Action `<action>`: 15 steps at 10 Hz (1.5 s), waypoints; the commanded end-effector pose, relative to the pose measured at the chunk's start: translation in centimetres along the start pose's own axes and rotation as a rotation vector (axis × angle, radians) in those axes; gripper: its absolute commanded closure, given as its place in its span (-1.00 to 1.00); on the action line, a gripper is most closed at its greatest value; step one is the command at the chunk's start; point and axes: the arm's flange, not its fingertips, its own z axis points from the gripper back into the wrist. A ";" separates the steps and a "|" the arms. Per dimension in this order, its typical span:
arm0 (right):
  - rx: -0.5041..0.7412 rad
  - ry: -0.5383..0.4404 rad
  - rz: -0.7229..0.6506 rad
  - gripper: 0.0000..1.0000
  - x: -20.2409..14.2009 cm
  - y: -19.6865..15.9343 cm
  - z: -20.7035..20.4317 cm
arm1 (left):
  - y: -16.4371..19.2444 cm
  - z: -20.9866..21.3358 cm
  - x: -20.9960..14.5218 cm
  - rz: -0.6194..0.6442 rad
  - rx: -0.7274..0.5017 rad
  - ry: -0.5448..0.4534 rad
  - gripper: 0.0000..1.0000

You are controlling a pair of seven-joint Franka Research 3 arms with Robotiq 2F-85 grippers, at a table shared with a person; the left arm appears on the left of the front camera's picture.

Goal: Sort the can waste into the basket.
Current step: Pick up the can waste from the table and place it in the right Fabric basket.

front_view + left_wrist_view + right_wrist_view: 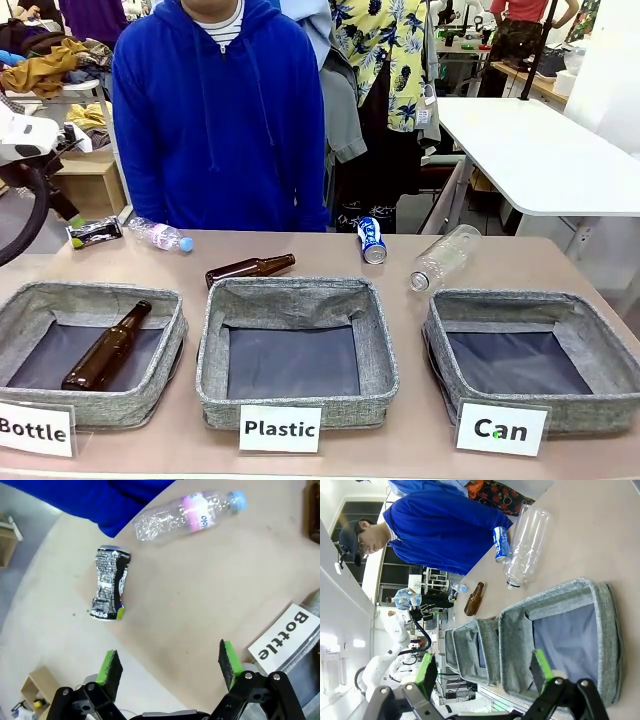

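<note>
The crushed dark can (94, 232) lies at the table's far left; in the left wrist view the same can (110, 584) lies ahead and left of my open left gripper (170, 667), with bare table between. A blue and white can (372, 240) lies on its side behind the middle basket. The grey "Can" basket (520, 298) stands at the front right with nothing in it. My right gripper (485, 672) hangs open off to the side of this basket (607, 635), and the blue and white can (501, 543) lies farther off.
A small plastic bottle (190, 516) lies beside the crushed can. A brown bottle (250, 268) and a large clear bottle (445, 257) lie behind the baskets. The "Bottle" basket (30, 300) holds a brown bottle, and the "Plastic" basket (290, 292) holds nothing. A person in blue (220, 110) stands at the far side.
</note>
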 end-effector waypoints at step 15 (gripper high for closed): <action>0.018 -0.006 0.025 -1.00 0.1 0.1 0.1 | 25.4 11.3 -25.8 0.279 -0.496 -0.574 -1.00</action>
